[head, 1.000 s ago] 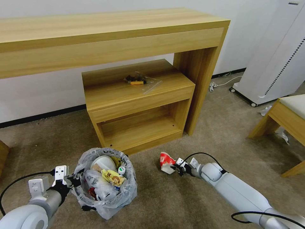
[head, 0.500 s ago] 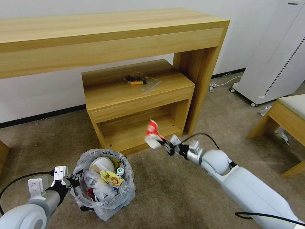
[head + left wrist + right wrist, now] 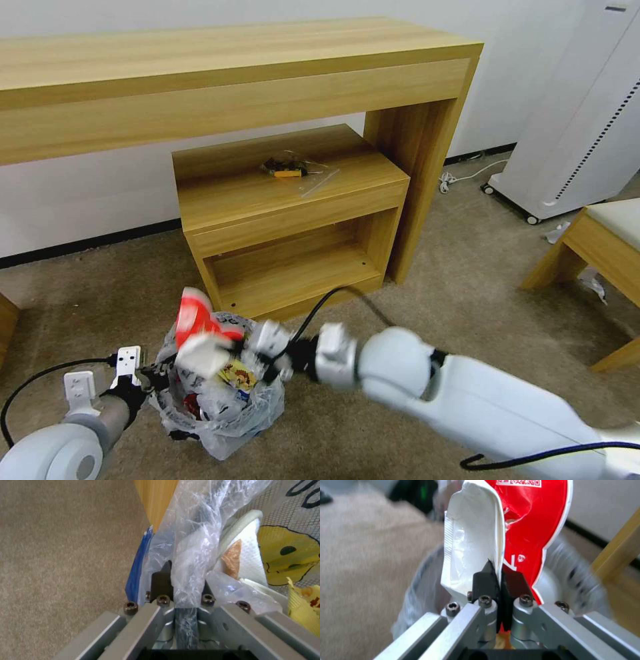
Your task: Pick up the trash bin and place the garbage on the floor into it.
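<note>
Right tool (image 3: 230, 350): over the mouth of the trash bin (image 3: 220, 413), jaws pinched tight on the red wrapper (image 3: 197, 320) (white inner side showing in the right wrist view (image 3: 533, 530)).
Red wrapper: held up in the air, above the litter already in the bin, clear of the floor (image 3: 400, 413).
Left tool (image 3: 143, 381): low on the robot's left, clamped on the bin's rim, black fingers (image 3: 161, 582) squeezing the crinkled plastic bag (image 3: 193, 555) with the blue wall (image 3: 136, 567) just outside.
Trash bin: in front of the low wooden shelf unit (image 3: 287, 220) and the long desk (image 3: 220, 80); whether it touches the carpet, hard to say.
Inside the bin: a yellow wrapper (image 3: 237, 377) on top, and a white slipper (image 3: 246, 545) pressed against the bag liner.
Shelf top: a small black-and-orange object (image 3: 285, 168) with a clear sheet, well apart from the action.
</note>
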